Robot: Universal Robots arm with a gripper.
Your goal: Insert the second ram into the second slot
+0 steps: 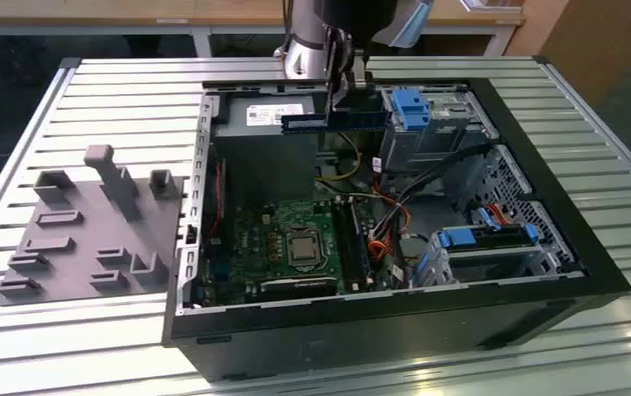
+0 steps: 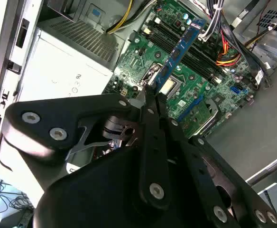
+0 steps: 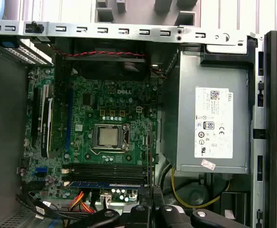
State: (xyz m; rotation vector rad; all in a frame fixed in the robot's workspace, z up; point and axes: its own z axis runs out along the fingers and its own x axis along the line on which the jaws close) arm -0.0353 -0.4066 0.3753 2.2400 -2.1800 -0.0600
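Your tool (image 1: 343, 87) is clamped shut on the second ram (image 1: 335, 121), pinching the blue stick tight. In the exterior view you've got it level in the upper middle of the frame, raised over the open computer case (image 1: 579, 272). The motherboard (image 1: 293, 239) and its memory slots (image 1: 350, 239) sit at the frame's centre, well apart from the stick. In the second wrist view the fingers (image 2: 153, 128) grip one end. A grey fixture plate (image 1: 84, 239) lies on the tabletop (image 1: 106, 91) at the exterior view's left.
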